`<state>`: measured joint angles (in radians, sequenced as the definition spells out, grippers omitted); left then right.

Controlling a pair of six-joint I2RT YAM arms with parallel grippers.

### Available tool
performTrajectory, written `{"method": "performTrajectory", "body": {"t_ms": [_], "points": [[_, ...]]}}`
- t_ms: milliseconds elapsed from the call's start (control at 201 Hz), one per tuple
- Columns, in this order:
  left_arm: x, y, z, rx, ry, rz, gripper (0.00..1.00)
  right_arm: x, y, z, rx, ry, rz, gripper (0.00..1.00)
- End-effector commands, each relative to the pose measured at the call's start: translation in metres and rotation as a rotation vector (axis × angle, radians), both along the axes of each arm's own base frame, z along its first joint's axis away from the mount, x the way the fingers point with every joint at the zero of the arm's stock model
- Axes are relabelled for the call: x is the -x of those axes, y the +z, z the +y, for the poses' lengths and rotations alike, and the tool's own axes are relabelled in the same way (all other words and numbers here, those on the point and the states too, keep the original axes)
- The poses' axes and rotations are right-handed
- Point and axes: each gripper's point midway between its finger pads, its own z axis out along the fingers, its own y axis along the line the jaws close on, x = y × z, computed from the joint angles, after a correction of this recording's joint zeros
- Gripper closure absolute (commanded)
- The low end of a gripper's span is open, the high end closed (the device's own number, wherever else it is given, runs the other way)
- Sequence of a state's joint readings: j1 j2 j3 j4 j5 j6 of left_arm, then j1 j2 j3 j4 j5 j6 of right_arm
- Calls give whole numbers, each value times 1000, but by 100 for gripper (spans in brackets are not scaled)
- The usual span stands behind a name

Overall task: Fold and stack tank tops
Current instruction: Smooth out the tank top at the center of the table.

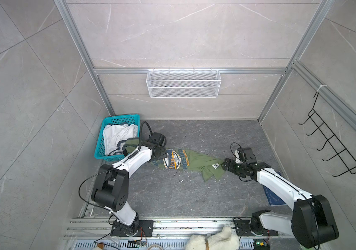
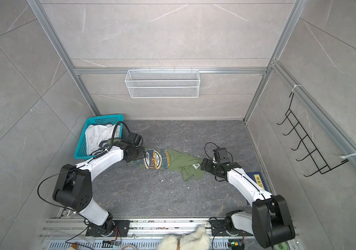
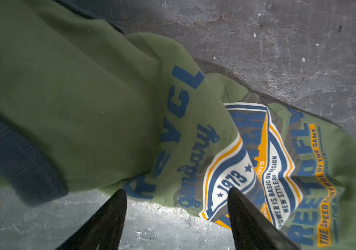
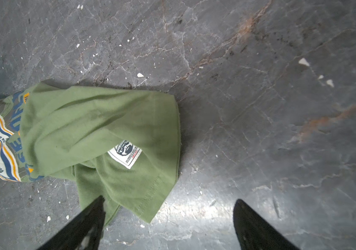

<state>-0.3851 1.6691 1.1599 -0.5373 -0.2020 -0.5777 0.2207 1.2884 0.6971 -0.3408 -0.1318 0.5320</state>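
Olive green tank top (image 1: pixel 194 161) is out on the surface (image 1: pixel 172 194), bunched into a twisted strip across the middle. It runs from the back-left corner toward the right edge. Its navy-trimmed end looks draped on the rim of the teal basket (image 1: pixel 120 118). It is not flat and no fold is made.

White tank top (image 1: pixel 116 135) sits crumpled in the basket at the back-left corner. No stack anywhere.

Left claw (image 3: pixel 177 190) is released, fingers apart at the badge print (image 3: pixel 233 179); cloth edge at the tips, not pinched. Right claw (image 4: pixel 170 198) is also released, spread wide at the hem corner near the sewn label (image 4: pixel 125 153): one finger over cloth, the other over bare surface.

My read: early stage, about to spread the first top. Left to do: flatten and fold olive, pull white out, fold it, stack both.
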Motion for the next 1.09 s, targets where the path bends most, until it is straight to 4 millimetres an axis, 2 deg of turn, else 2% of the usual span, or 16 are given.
{"method": "performTrajectory", "body": {"t_ms": [0,234,408,533,677,762,841,951,1015,1085], "points": [[-17,2,-8,16,-24,-25,34,-9,-8,10,-39,12,3,8],[-23,-10,-16,32,-47,-4,53,-21,-30,20,-58,28,46,16],[-25,-12,-16,25,-52,1,72,-31,-34,26,-67,43,47,28],[-26,-10,-17,32,-56,-5,82,-36,-38,30,-63,53,54,42],[-25,1,-19,49,-60,-22,98,-37,-34,27,-51,37,40,65],[-22,20,-20,59,-65,-56,100,-35,-24,19,-15,18,17,84],[-13,53,-27,84,-68,-86,100,-33,-2,10,28,7,-23,100],[10,119,-55,123,-135,-174,100,-20,46,-13,129,-15,-110,100],[28,155,-63,100,-160,-234,100,-7,77,-28,179,-41,-177,100],[47,183,-64,93,-162,-280,100,8,108,-39,203,-67,-240,100]]}}
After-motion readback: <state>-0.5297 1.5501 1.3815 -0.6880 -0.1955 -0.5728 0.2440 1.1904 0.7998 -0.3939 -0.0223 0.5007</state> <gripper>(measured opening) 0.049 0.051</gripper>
